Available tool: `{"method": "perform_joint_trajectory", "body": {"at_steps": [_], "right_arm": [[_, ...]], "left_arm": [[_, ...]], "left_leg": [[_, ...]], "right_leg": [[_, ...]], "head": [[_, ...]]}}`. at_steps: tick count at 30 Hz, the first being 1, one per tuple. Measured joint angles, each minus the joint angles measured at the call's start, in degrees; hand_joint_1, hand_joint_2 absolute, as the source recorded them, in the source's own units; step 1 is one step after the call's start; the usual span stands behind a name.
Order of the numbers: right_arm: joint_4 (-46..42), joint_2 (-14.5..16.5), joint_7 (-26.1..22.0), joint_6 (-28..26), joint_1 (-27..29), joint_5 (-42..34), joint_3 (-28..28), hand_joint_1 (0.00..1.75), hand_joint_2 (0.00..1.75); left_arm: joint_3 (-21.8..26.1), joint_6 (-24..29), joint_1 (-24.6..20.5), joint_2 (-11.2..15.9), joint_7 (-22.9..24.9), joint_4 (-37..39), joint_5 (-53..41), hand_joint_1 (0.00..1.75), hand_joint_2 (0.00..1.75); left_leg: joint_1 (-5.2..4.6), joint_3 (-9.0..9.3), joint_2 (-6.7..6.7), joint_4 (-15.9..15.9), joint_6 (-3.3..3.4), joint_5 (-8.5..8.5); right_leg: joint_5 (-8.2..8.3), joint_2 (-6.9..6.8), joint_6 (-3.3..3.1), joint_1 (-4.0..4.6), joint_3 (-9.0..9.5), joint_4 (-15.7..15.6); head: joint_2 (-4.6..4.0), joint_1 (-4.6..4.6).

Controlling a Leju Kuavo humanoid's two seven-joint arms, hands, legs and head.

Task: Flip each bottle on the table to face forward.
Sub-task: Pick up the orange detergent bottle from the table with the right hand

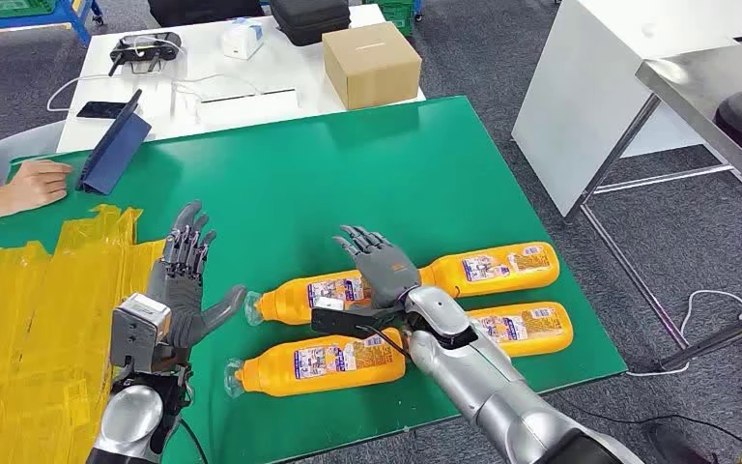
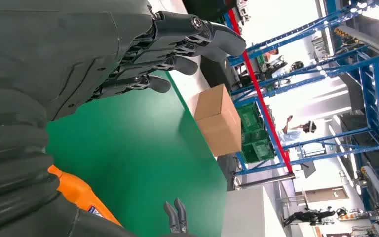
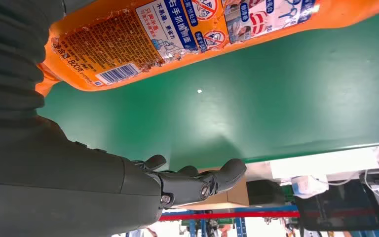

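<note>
1. Hands first: the right hand (image 1: 384, 266) hovers with fingers spread and holding nothing, over the join of two orange bottles; the left hand (image 1: 185, 280) is spread too, palm turned toward the caps.
2. Four orange bottles lie flat near the bench's (image 1: 367, 174) near right corner, long axes along the near edge, caps toward the left hand.
3. The far-left bottle (image 1: 311, 294) lies directly under the right hand, likely the next to roll.
4. The far-right bottle (image 1: 491, 268) nears the right edge; green surface lies open beyond.
</note>
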Motion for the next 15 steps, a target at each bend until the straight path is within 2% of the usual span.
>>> {"method": "perform_joint_trajectory", "body": {"at_steps": [15], "right_arm": [[10.7,2.9,-1.6,2.1,-4.8,0.3,0.4,0.00,1.75]], "left_arm": [[-1.7,-2.5,-2.6,-0.9,-3.4,2.2,4.1,0.00,1.75]], "left_leg": [[-0.01,0.00,0.01,0.0,0.00,0.01]], "right_leg": [[0.02,0.00,0.01,0.00,-0.01,0.0]], "head": [[0.00,0.00]]}}
